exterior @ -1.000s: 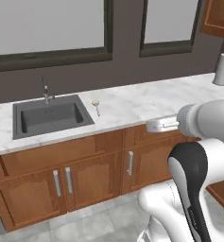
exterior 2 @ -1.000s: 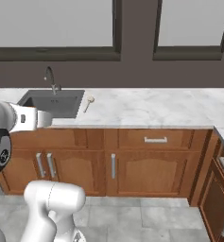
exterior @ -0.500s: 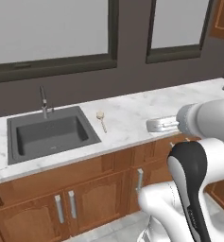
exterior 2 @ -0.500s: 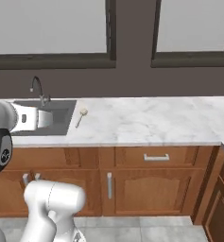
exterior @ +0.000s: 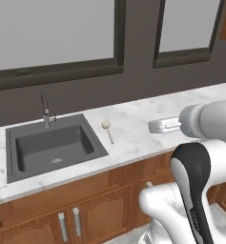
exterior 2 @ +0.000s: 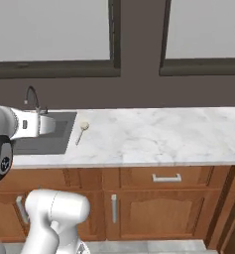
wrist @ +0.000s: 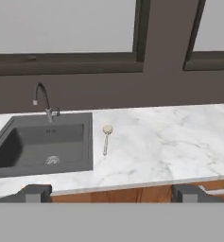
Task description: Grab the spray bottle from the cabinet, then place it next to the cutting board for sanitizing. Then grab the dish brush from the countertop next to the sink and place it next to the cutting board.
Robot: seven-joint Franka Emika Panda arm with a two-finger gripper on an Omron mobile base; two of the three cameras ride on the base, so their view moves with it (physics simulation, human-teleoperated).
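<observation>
The dish brush [wrist: 106, 137] lies flat on the white marble table [wrist: 170, 142], just right of the dark sink [wrist: 42, 146], its round head pointing toward the wall. The tool [wrist: 108, 193] hangs in front of the table edge, its fingers [wrist: 35, 193] spread wide and holding nothing.

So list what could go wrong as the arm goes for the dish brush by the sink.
1. The dish brush lies flat on the countertop, thin handle toward the front edge. The open gripper, held back from the counter, could likely nudge it instead of gripping it.
2. It rests just right of the sink; a sideways push could tip it into the basin.
3. The faucet stands close behind, so a wide swing might clip it.
</observation>
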